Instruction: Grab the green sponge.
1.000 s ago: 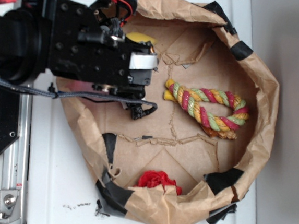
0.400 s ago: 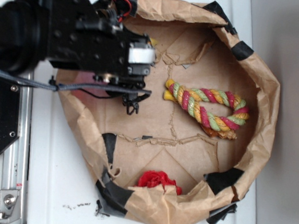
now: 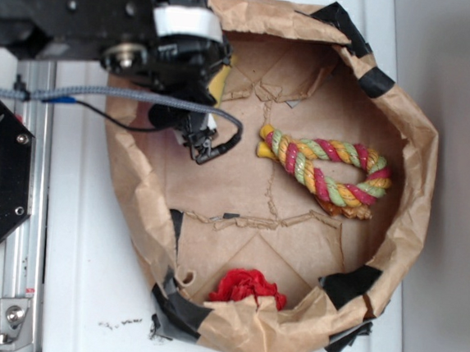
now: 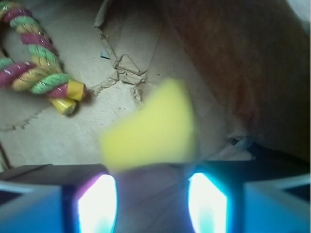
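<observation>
End effector spread apart, green sponge just ahead, bag wall close beside.

Black arm reaches in from upper left, wrist angled down. Pincer seen from wrist view: two glowing fingers spread apart, gap between them; nothing visibly clamped. Cable loops under wrist.
</observation>
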Tool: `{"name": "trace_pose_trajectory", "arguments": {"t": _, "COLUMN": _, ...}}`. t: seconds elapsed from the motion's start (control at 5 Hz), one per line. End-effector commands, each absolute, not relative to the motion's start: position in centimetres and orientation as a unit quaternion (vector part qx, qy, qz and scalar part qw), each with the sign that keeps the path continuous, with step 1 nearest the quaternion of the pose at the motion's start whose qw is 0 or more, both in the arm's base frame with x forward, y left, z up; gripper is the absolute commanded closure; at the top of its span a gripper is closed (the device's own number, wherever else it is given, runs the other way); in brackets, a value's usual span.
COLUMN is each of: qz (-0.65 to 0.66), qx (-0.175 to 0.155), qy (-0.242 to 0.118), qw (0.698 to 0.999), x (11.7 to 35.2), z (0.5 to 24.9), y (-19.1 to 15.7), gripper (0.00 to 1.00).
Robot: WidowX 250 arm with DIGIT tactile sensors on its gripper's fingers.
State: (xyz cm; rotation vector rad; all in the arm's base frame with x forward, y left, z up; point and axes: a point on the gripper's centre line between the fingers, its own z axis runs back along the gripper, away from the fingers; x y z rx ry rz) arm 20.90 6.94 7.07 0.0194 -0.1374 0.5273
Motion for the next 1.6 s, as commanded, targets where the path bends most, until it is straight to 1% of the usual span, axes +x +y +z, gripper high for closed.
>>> {"name": "trace_pose_trajectory", "arguments": {"t": 0.0, "qz": 0.397, "qx": 0.054, "qy": -0.107, "qw": 0.910, "x": 21.0, "z": 7.4, "y": 10.0, "gripper": 0.00}}
{"name": "trace_pose_trajectory", "arguments": {"t": 0.2, "qz": 0.411, "qx": 0.071, "qy": -0.102, "qw": 0.903, "x": 21.4, "z": 6.7, "y": 10.5, "gripper": 0.00}}
{"name": "trace_pose_trajectory", "arguments": {"t": 0.4, "qz": 0.409, "qx": 0.078, "qy": -0.092, "qw": 0.905, "x": 22.1, "z": 5.5, "y": 11.1, "gripper": 0.00}}
{"name": "trace_pose_trajectory", "arguments": {"t": 0.6, "qz": 0.398, "qx": 0.089, "qy": -0.079, "qw": 0.910, "x": 22.1, "z": 4.4, "y": 11.2, "gripper": 0.00}}
{"name": "trace_pose_trajectory", "arguments": {"t": 0.8, "qz": 0.385, "qx": 0.085, "qy": -0.080, "qw": 0.916, "x": 21.7, "z": 4.7, "y": 11.0, "gripper": 0.00}}
{"name": "trace_pose_trajectory", "arguments": {"t": 1.0, "qz": 0.360, "qx": 0.071, "qy": -0.079, "qw": 0.927, "x": 21.4, "z": 4.9, "y": 10.3, "gripper": 0.00}}
{"name": "trace_pose_trajectory", "arguments": {"t": 1.2, "qz": 0.286, "qx": -0.002, "qy": -0.080, "qw": 0.955, "x": 21.7, "z": 4.3, "y": 10.0, "gripper": 0.00}}
{"name": "trace_pose_trajectory", "arguments": {"t": 1.4, "qz": 0.227, "qx": -0.051, "qy": -0.091, "qw": 0.968, "x": 22.2, "z": 3.4, "y": 9.7, "gripper": 1.00}}
